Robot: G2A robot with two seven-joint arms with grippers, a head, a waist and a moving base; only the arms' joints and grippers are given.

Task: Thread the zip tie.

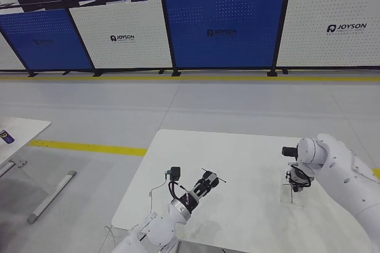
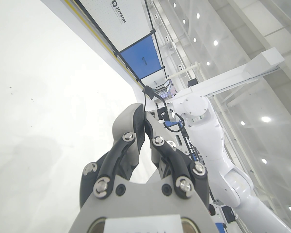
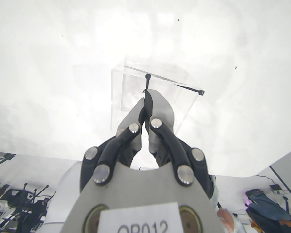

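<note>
My left gripper (image 2: 143, 117) is shut on a thin black zip tie (image 2: 144, 95), whose end sticks out past the fingertips. In the top view that gripper (image 1: 206, 185) sits near the table's front middle with the tie (image 1: 215, 176) poking out. My right gripper (image 3: 145, 100) is shut on a second black zip tie (image 3: 148, 79), with its head just beyond the tips. It hovers over a clear acrylic block (image 3: 126, 98). A third zip tie (image 3: 184, 87) lies across the block's top. In the top view the right gripper (image 1: 296, 179) is at the table's right side above the block (image 1: 290, 193).
The white table (image 1: 240, 152) has open surface between the two arms. Its far edge and left edge drop to the grey floor. A second table (image 1: 12, 142) with a blue can (image 1: 5, 135) stands at the far left.
</note>
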